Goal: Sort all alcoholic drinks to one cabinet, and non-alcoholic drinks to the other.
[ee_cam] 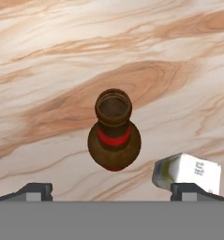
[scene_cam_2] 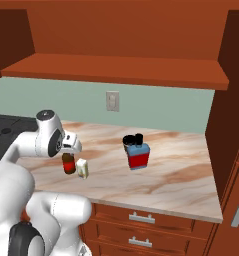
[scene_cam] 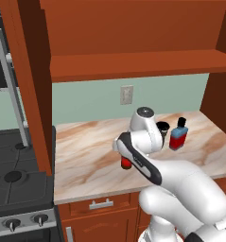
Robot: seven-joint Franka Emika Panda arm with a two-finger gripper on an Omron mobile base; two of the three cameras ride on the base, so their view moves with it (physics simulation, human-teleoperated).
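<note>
In the hand view the pincer [ee_cam: 111, 190] stands spread wide at the bottom edge, gripping nothing, its tips well apart and clear of the brown bottle [ee_cam: 114, 136] at frame centre on the counter [ee_cam: 48, 70]. The cream carton [ee_cam: 187, 172] lies just beside the bottle at lower right.
</note>
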